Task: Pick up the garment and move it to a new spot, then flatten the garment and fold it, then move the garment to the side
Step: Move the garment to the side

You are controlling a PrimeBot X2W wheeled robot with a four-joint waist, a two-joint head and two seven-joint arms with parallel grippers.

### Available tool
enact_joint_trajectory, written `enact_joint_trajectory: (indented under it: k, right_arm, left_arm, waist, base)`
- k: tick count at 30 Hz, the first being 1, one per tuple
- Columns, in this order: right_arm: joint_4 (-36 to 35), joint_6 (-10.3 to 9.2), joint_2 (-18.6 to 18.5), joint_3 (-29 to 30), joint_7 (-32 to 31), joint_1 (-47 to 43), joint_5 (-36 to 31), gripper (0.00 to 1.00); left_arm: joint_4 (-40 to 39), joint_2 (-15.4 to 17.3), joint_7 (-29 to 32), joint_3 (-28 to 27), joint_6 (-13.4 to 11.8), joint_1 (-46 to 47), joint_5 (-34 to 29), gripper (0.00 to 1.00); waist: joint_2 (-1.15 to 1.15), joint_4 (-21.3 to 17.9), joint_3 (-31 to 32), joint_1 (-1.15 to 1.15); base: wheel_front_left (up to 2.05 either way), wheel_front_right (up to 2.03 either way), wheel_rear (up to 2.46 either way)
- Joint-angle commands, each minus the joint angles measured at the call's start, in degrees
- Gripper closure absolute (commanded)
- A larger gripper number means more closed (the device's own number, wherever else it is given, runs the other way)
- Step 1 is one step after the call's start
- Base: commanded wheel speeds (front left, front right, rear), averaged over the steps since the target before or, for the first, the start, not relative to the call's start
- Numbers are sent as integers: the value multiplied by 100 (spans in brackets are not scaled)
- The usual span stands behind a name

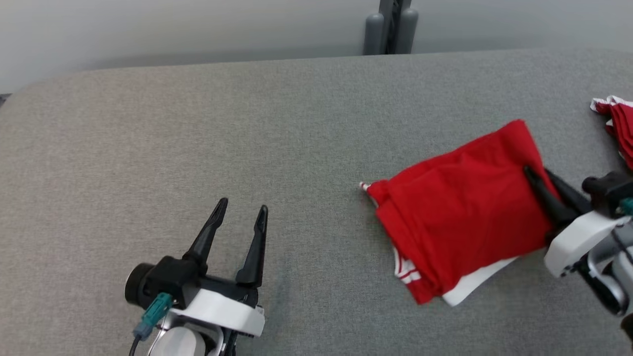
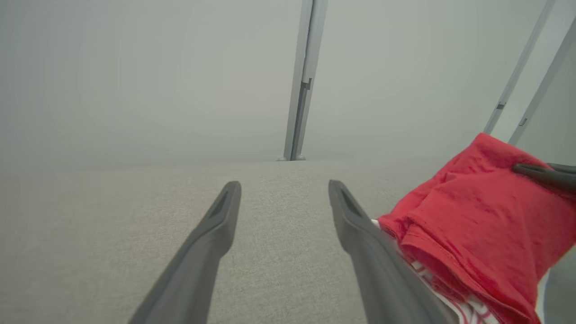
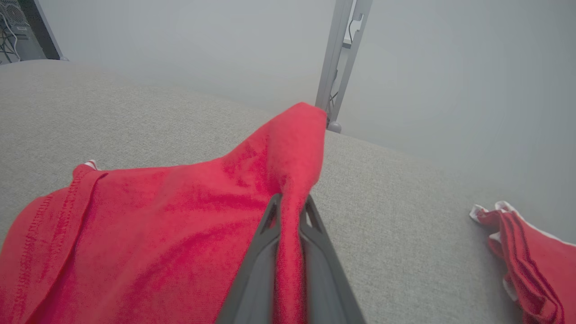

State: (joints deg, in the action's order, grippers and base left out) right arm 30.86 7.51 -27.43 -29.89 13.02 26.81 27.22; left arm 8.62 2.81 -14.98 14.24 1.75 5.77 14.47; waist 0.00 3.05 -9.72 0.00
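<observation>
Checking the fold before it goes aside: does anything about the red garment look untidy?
Yes. The folded red garment lies skewed on the grey table, and a white layer sticks out from under its near edge. The right gripper pinches its right edge.

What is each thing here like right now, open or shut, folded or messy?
Left claw: open, holding nothing.
Right claw: shut on the red garment's edge.
Red garment: folded, lying on the table, its right edge pinched in the right claw.
Second red garment: lying in a small pile farther right, nothing touching it.
</observation>
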Motion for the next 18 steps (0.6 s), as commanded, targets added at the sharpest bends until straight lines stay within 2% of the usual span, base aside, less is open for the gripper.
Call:
enact_joint_trajectory:
  k: [1,5,6,13,18]
  right_arm:
    - [-98,-4,-148,46,-47,146,-63,100]
    - [-541,-4,-698,117,-318,488,-177,100]
    - [-731,-4,-947,144,-456,639,-215,100]
    - [-1239,-4,-1715,341,-804,1205,-133,100]
    - [-1295,-4,-2114,611,-894,1587,-20,100]
  left_arm:
    - [-11,22,-22,49,37,178,-41,0]
    - [15,23,-22,286,133,601,-175,0]
    - [34,24,-22,396,178,794,-271,0]
    - [-95,24,-21,687,340,1434,-540,0]
    - [-107,37,-21,871,474,1912,-777,0]
  waist:
    - [0,-188,-218,0]
    - [0,-425,-558,0]
    - [0,-561,-688,0]
    - [0,-1027,-1324,0]
    - [0,-1256,-1819,0]
  base:
    - [0,0,0]
    - [0,0,0]
    - [0,0,0]
    - [0,0,0]
    - [0,0,0]
